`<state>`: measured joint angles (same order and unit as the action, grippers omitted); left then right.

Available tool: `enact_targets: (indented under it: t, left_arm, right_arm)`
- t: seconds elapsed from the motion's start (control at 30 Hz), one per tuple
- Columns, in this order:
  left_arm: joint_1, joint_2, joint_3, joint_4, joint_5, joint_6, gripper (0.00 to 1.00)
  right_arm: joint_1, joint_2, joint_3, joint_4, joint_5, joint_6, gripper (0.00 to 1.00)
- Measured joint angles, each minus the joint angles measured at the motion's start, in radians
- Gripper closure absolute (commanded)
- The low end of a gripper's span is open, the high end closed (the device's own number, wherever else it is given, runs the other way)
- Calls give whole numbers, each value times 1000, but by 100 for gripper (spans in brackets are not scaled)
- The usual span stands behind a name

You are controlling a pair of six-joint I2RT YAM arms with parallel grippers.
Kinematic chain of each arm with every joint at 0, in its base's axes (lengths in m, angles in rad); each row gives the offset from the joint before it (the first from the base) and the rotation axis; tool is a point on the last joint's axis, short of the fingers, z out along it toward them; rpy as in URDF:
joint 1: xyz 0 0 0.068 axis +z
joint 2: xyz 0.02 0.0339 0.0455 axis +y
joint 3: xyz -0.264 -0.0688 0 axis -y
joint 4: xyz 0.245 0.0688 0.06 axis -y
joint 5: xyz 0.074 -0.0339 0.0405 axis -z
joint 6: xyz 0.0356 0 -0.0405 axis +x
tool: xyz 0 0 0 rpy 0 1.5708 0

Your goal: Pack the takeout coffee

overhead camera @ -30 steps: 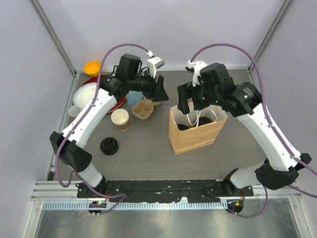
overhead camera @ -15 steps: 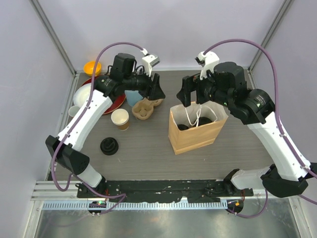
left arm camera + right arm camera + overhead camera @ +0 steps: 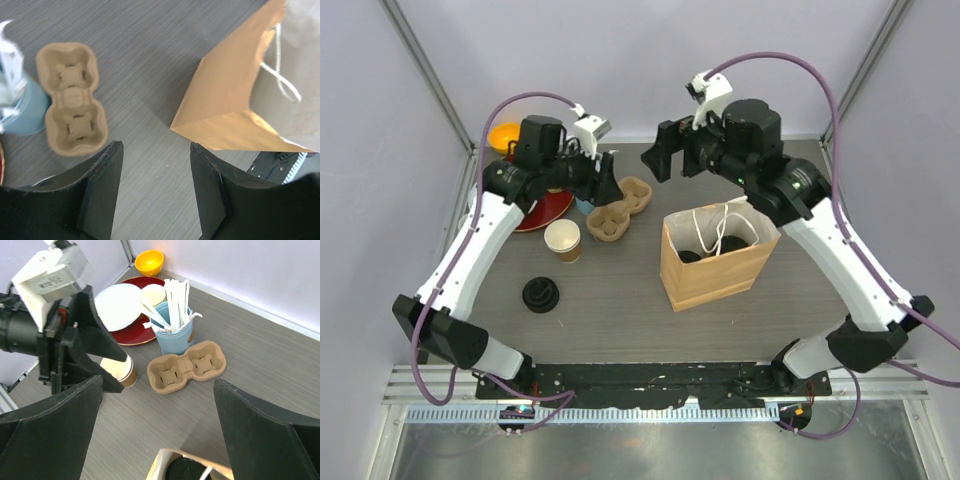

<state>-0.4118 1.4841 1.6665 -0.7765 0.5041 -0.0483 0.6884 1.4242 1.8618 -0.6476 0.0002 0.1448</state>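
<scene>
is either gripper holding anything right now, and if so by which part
Nothing is held. The left gripper has its jaws apart with nothing between them, and the right gripper is wide open and empty too.

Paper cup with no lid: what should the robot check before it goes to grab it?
1. Left pincer open, nothing in it: ok.
2. Right pincer open, nothing in it: ok.
3. Paper cup standing upright: ok.
4. Lid on the cup: not ok; the black lids sit stacked apart from it.
5. Paper bag upright with its mouth open: ok.
6. Room left inside the bag: cannot tell.
</scene>
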Motion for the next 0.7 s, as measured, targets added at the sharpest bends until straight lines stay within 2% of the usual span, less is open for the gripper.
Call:
enact_targets:
  t: [0.2,0.4,0.5,0.57,0.63,0.7]
  left_arm:
    - [87,-42,-37,-58,-92,51,36]
    - [151,-51,-57,-138,-213,129,38]
    - [171,-48,-52,-179,-295,164,42]
    - [183,-30,-25,-197,-326,186,50]
    - [203,31,64,-208,-327,206,55]
    - [222,105,154,-203,-309,204,57]
  right_arm:
    - [5,118,13,49,-29,10,3]
    - [12,170,13,50,-24,16,4]
    - [13,173,13,55,-24,15,4]
    - [13,173,13,60,-24,11,3]
    - [13,173,9,69,-25,4,3]
    - [13,172,-2,75,-24,-5,3]
